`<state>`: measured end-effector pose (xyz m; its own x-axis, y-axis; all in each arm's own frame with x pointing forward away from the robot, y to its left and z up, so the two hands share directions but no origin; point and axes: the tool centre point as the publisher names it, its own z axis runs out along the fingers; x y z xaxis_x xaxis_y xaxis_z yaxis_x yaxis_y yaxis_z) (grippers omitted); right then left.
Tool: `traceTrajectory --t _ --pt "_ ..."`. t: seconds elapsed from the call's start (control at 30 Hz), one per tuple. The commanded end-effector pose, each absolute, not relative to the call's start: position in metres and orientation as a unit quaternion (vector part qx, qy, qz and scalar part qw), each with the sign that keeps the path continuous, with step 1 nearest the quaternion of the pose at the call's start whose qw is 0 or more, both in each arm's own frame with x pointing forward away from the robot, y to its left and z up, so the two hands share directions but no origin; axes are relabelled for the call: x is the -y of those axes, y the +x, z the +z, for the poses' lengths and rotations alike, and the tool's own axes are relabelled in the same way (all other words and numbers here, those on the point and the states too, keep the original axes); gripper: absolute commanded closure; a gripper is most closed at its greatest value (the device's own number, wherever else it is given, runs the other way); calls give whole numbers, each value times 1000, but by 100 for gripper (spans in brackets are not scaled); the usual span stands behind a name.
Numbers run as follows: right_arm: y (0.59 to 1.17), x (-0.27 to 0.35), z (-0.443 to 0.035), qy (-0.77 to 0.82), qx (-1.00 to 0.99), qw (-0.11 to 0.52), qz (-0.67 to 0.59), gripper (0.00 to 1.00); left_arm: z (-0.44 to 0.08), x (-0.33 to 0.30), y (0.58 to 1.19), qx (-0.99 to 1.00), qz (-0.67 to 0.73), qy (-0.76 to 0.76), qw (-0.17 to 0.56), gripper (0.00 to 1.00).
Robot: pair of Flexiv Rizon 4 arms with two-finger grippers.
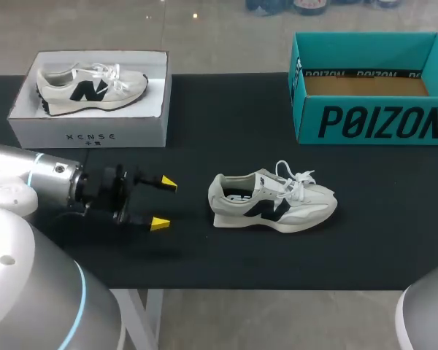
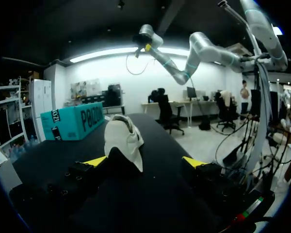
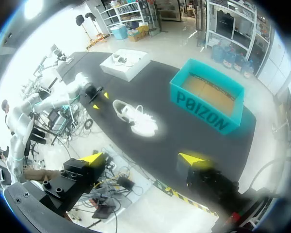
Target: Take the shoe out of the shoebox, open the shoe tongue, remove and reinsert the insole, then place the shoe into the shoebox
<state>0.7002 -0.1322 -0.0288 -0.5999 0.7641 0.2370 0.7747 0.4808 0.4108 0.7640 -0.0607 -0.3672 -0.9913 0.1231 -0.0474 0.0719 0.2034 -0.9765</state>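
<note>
1. The black table (image 1: 204, 109) is carrying both boxes and the loose shoe.
2. The teal shoebox (image 1: 372, 120) is standing open and empty at the shoe's 1 o'clock, well apart from it and close to the far edge.
3. The white shoebox (image 1: 87, 135) is sitting at the shoe's 10 o'clock, also well apart, cradling a second shoe (image 1: 91, 87).
4. The left arm (image 1: 36, 179) is coming in from 9 o'clock. The right arm (image 1: 431, 313) is showing only at the 5 o'clock corner.
5. The shoe (image 1: 274, 203) is standing on its sole at mid-table, outside both boxes, heel toward 9 o'clock, toe toward 3, laces loose.
6. The left gripper (image 1: 163, 204) is hovering near the heel without touching it, jaws spread wide and holding nothing.
7. The right gripper (image 3: 143, 158) is hanging high over the table, jaws likewise wide and empty.
8. With the shoe out, opening the tongue looks to be the step in hand. It would likely go best with the left gripper steadying the heel, squarely and low, while the right comes down on the tongue from above, clear of the laces.
9. Bare cloth is lying open at the shoe's 6 o'clock and 12 o'clock, giving working room. The near edge is running close at 6 o'clock, so pushing that way is risking a drop.
</note>
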Motion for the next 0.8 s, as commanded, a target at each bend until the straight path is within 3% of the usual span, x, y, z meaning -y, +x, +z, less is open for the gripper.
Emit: traceTrajectory --t 0.03,0.8 --pt "703 132 -27 -447 861 13 -242 0 -376 72 772 779 625 -58 24 0" --pt "703 132 -27 -447 861 13 -242 0 -414 126 813 803 594 -44 20 0"
